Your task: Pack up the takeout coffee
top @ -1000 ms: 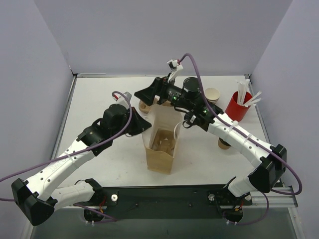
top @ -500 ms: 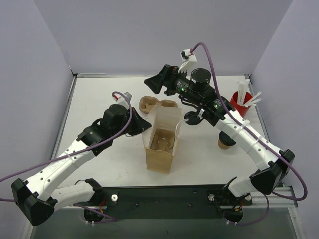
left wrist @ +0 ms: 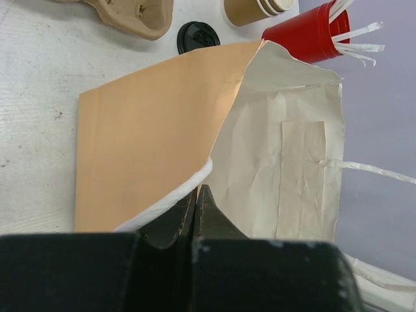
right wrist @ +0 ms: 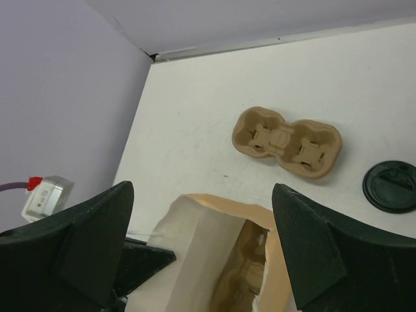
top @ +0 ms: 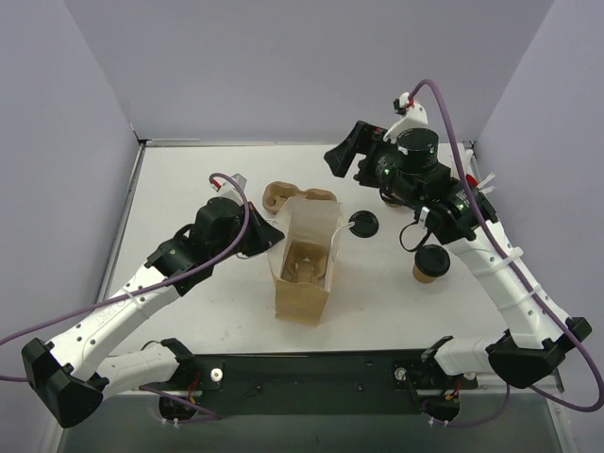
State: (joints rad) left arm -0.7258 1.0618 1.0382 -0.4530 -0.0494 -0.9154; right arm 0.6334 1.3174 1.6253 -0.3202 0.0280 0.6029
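Coffee cup (top: 430,265) standing upright, right of centre, below and to the right of the right gripper (top: 342,157), whose jaws gape empty. Left gripper (left wrist: 197,197), farther off, pinches the paper bag (top: 302,302) rim.

Tan takeout coffee (top: 427,274) stands upright, seemingly black-lidded, right of centre.

the white table (top: 179,189) is carrying an open paper bag (top: 302,297), a pulp carrier (top: 288,196) lying behind it, a loose black lid (top: 363,225), and the lidded takeout coffee (top: 429,265) sitting farther right.
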